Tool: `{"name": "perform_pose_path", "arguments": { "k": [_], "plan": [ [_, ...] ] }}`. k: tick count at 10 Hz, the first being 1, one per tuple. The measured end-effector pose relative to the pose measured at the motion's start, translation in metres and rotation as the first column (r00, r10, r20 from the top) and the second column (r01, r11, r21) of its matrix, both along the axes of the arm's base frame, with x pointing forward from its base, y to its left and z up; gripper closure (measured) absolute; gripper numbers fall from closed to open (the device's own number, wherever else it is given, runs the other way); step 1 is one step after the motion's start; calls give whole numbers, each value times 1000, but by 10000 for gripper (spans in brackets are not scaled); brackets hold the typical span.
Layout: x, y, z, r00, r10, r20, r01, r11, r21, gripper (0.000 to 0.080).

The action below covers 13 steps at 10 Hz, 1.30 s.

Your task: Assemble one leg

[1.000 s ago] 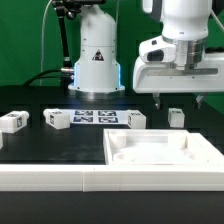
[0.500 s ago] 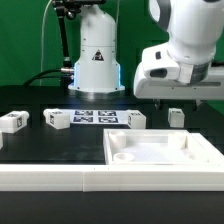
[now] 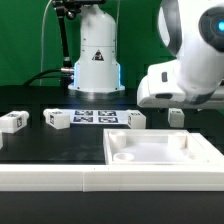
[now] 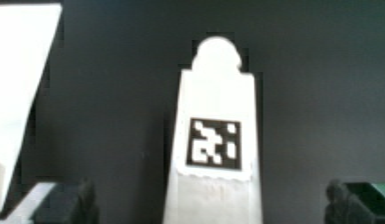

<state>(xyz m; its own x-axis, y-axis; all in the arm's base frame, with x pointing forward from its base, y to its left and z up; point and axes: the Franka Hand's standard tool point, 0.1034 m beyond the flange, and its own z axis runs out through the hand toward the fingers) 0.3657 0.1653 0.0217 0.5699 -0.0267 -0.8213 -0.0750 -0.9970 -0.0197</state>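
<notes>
Arm point(image 3: 195, 60) sits at the exterior view's right, over the far-right leg point(image 3: 176, 117), which lies on the black tabletop point(image 3: 30, 140) just behind the big white recessed panel point(image 3: 160, 150). In the wrist view the claw point(image 4: 210, 200) is released: its 2 dark fingers point(image 4: 52, 203) are spread wide, 1 on each side of the leg point(image 4: 214, 130), with clear gaps and no contact. The leg lies flat, tag face up. Its long axis runs down the midline between the fingers, and its rounded tip points away from the claw. In the exterior view the same leg looks short, as if foreshortened, and its exact heading cannot be told there. 3 other legs rest on the tabletop in a row: 1 at the far left point(image 3: 10, 121) and 1 at each end of the marker board point(image 3: 95, 117), at point(image 3: 57, 120) and point(image 3: 136, 119). All 3 are well apart from the claw.
</notes>
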Motion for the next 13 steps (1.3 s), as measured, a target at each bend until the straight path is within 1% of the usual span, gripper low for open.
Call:
{"name": "perform_pose_path", "arguments": {
  "k": [1,2,4,6,7,8,9,10,13],
  "plan": [
    [0,1,-6,1000,0,-23,0,1000,2,151],
    [-2,1,-11,1000,-1,-13,1,1000,0,151],
    [-8,0,-17,1000,-3,-4,3,1000,-3,151],
    [-10,1,-17,1000,0,1,0,1000,-5,151],
    [-10,1,-17,1000,-1,1,1,1000,-5,263],
    [-10,1,-17,1000,-1,1,1,1000,-5,263],
    [-10,1,-17,1000,-1,1,1,1000,-5,447],
    [-10,1,-17,1000,-1,1,1,1000,-5,511],
    [-10,1,-17,1000,-1,1,1,1000,-5,511]
  ]
}}
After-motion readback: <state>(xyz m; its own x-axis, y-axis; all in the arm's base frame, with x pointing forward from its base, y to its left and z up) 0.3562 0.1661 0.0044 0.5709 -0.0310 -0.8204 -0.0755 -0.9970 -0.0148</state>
